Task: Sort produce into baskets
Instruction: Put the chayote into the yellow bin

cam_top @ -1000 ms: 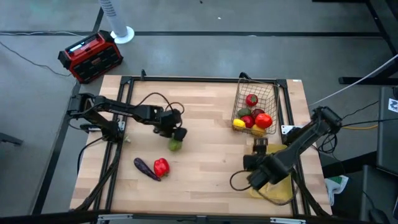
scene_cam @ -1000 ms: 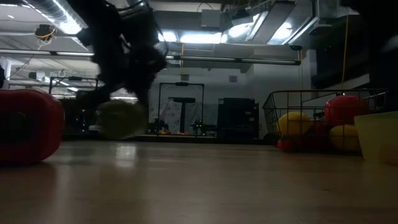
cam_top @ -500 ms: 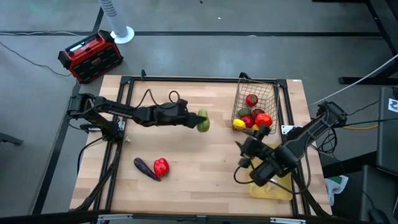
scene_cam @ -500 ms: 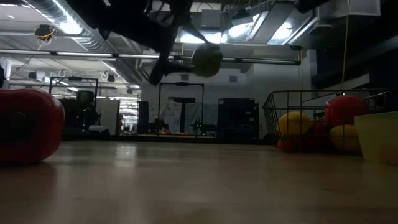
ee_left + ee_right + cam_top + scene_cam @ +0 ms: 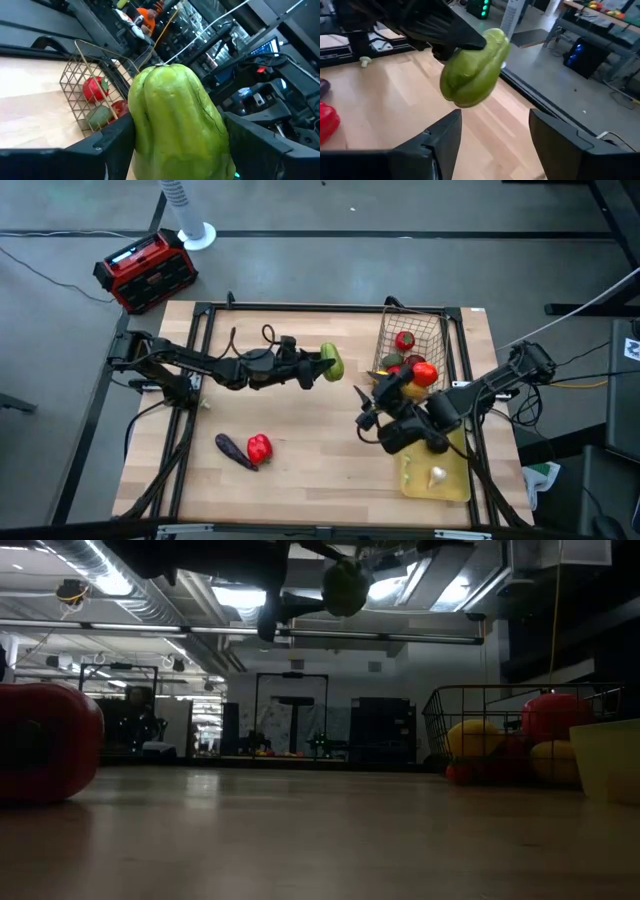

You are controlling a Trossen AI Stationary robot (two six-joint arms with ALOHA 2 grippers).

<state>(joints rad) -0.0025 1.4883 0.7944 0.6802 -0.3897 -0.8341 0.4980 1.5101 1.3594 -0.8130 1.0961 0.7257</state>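
Note:
My left gripper (image 5: 320, 364) reaches level over the table's middle, shut on a green pepper (image 5: 331, 364), which also shows in the low view, high above the table (image 5: 345, 587). My right gripper (image 5: 368, 406) stands open and empty a little to the pepper's right and nearer, facing the green pepper (image 5: 472, 67). The dark wire basket (image 5: 432, 330) at the far right holds red, yellow and green produce. The yellow tray (image 5: 455, 490) at the near right holds a white garlic (image 5: 437, 475). A red pepper (image 5: 259, 447) and a purple eggplant (image 5: 235, 451) lie on the table at the near left. My left gripper pinches the green pepper between its two fingers (image 5: 107, 145), one on each of its opposite sides (image 5: 137, 125). The fingers come level from the table's left. The pepper juts out past the fingertips toward the basket, lifted clear of the table.
A red-and-black box (image 5: 145, 270) and a white fan base (image 5: 197, 235) sit on the floor beyond the far left corner. Bare wood lies between the two grippers and the near edge. Black frame rails (image 5: 330, 308) border the table.
My left gripper has lifted the green pepper off the table and swung up to level, carrying it toward the table's right, nearer the basket. My right gripper has risen from over the yellow tray and gone toward the table's middle, turning to face the pepper; the garlic now shows in the tray.

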